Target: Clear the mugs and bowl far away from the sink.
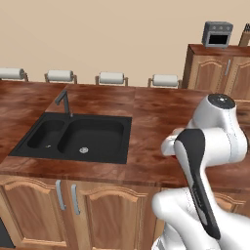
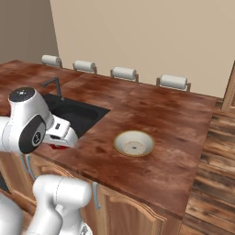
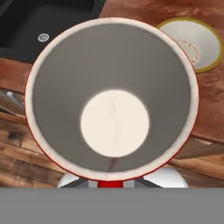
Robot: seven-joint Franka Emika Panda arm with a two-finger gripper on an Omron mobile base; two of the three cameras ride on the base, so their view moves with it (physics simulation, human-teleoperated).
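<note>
One red mug, seemingly pinched in the closed gripper; one bowl; one two-basin sink.

Even soft rendered light, faint shadows, no glare, mildly blurry low-resolution views, close mug rim soft

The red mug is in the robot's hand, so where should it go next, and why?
Probably carry the red mug along the counter past the bowl, away from the sink, then set it down. The gripper is shut on the mug, held close to the sink's edge, and the counter beyond the bowl looks bare.
</note>
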